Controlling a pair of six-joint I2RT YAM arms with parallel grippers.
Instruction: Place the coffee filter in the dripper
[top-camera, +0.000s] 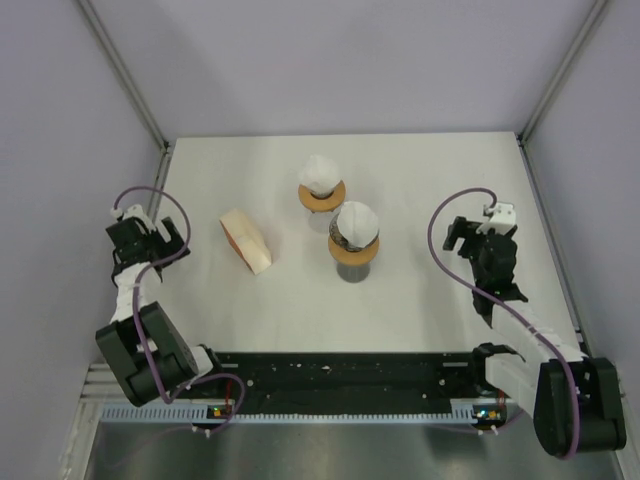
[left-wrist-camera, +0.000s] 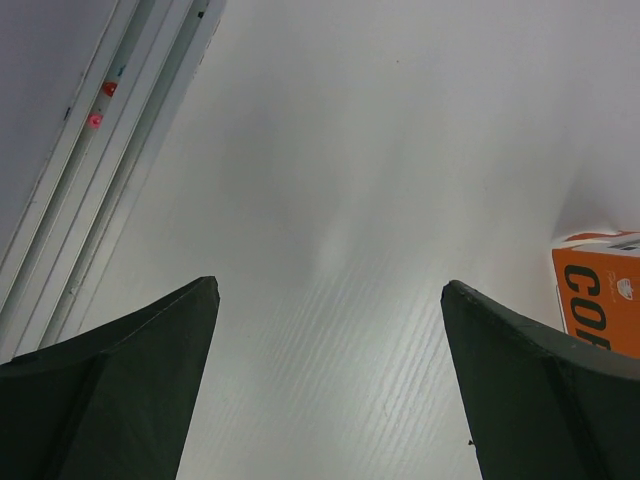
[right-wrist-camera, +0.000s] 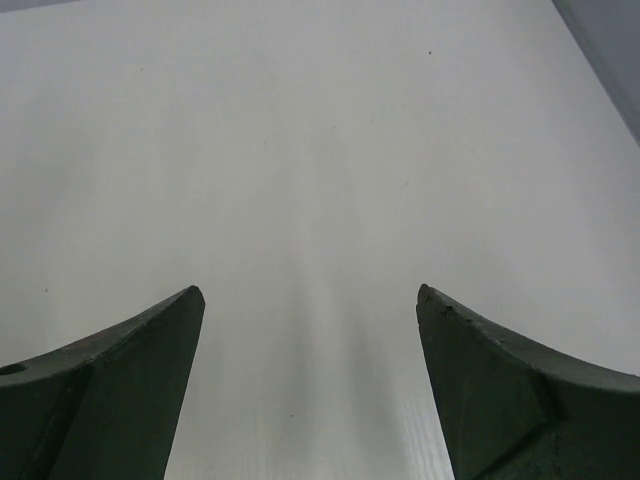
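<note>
1. Top external view: two drippers stand near the middle of the table (top-camera: 430, 170), slightly toward its far edge.
2. The far dripper (top-camera: 322, 194) has a wooden collar, and a white coffee filter (top-camera: 320, 172) sits in it, rising above the rim.
3. The near dripper (top-camera: 354, 250) stands just beside it, closer to the near edge, on a dark base. It holds a second filter (top-camera: 358, 220), also white and upright.
4. A filter pack (top-camera: 246, 240), pale with an orange edge, lies on its side left of the drippers, well apart from them.
5. Both arms are out near the left and right edges of the table, far from the drippers, the left one close to the pack.
6. Left wrist view: the left pincer (left-wrist-camera: 330, 290) has its fingers spread wide with only bare table between them. This view alone shows the side rail (left-wrist-camera: 100, 160) along the left edge and the pack's orange printed face with dark letters at the frame's right.
7. Right wrist view: the right pincer (right-wrist-camera: 310, 292) is likewise wide apart and holds nothing. Only plain white table shows, with no dripper or filter in the frame.
</note>
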